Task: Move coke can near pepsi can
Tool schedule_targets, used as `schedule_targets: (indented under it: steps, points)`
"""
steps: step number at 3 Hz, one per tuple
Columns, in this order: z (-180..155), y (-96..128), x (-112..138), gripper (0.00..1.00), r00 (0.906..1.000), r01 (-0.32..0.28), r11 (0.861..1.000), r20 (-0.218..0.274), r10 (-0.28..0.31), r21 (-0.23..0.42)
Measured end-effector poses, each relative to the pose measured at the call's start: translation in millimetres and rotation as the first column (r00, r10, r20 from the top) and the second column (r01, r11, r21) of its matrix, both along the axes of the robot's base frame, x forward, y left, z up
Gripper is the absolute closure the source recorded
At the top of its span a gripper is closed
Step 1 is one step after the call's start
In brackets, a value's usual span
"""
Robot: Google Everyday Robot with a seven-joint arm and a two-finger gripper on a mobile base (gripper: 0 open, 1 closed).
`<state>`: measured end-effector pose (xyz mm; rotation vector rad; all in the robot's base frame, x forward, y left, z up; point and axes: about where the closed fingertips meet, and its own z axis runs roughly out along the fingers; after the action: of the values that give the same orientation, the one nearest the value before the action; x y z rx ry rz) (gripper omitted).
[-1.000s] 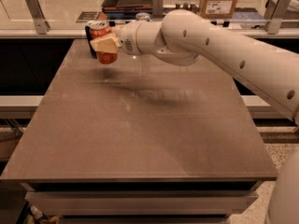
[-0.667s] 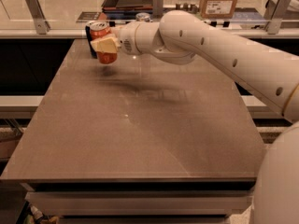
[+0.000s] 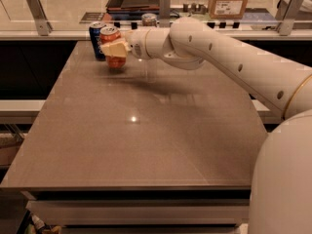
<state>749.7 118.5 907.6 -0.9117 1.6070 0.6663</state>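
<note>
Coke can (image 3: 115, 61) clamped at mid-height by end effector (image 3: 113, 48), fingers closed on its sides. Can held upright just right of pepsi can (image 3: 96, 39), slightly nearer camera, the two nearly touching. Whether coke can is rested on table (image 3: 146, 140) cannot be told. Third can (image 3: 149, 19) seen behind and right of pepsi can, off table. Cardboard box (image 3: 229, 1) set well right of pepsi can.

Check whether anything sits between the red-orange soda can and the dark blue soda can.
Nothing visible does. The pincer grips the red-orange soda can right beside the dark blue soda can, at the brown table's far corner.
</note>
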Motion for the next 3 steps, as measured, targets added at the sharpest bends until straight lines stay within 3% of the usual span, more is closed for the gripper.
schedule_targets:
  steps: [1,2,3]
  points:
    - [-6.2,-9.0,13.0,1.00,0.9999,0.013,1.000,-0.001,-0.013,0.015]
    - [-6.4,-5.8,12.0,0.90,1.0000,0.008,1.000,-0.002,-0.008,0.015]
    - [-6.8,-3.2,11.5,0.71,1.0000,0.005,1.000,-0.002,-0.005,0.016]
